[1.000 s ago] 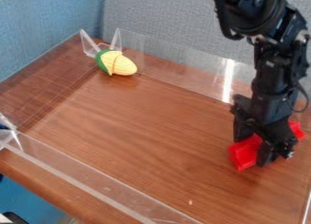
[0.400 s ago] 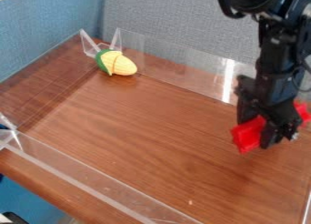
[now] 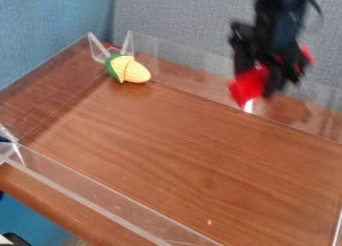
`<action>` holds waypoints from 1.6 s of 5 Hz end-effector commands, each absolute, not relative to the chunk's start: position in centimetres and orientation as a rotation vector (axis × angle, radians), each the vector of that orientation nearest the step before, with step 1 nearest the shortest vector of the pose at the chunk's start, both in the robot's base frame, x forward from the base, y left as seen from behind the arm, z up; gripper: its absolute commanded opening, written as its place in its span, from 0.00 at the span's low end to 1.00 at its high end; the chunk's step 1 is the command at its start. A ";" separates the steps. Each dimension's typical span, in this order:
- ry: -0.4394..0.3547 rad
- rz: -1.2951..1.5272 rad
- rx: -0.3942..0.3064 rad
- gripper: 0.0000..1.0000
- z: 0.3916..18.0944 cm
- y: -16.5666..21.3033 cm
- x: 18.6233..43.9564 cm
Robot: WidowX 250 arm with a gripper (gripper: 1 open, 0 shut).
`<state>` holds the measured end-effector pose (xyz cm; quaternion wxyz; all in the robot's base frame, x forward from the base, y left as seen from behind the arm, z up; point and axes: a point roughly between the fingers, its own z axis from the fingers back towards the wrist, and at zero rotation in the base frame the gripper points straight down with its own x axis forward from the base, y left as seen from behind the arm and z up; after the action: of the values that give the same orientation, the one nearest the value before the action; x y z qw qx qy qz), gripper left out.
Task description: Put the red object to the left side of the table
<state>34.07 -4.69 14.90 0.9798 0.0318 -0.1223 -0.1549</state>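
Note:
The red object [image 3: 251,86], a bright red bar-shaped block, hangs in the air above the far right part of the table [image 3: 174,150]. My gripper [image 3: 265,72] is shut on it from above, and the black arm rises out of the frame's top. The image there is motion-blurred, so the fingers are hard to make out. One red end shows below the gripper at the left and a smaller red bit at the right.
A yellow-green corn-like toy [image 3: 128,69] lies at the table's far left corner. Low clear acrylic walls [image 3: 80,195] rim the tabletop. A blue partition stands behind the left edge.
The gripper has lifted the red block off the right side of the table and carried it up and toward the back left. The corn toy has not moved.

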 end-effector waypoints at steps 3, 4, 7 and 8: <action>-0.262 -0.148 0.094 0.00 19.9 2.1 28.6; -0.236 -0.103 0.104 0.00 19.7 5.3 27.3; -0.131 0.189 0.145 0.00 14.1 13.6 24.5; -0.100 0.204 0.159 0.00 10.9 13.2 24.9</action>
<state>24.61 13.09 10.05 0.9918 0.0723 -0.0342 0.0994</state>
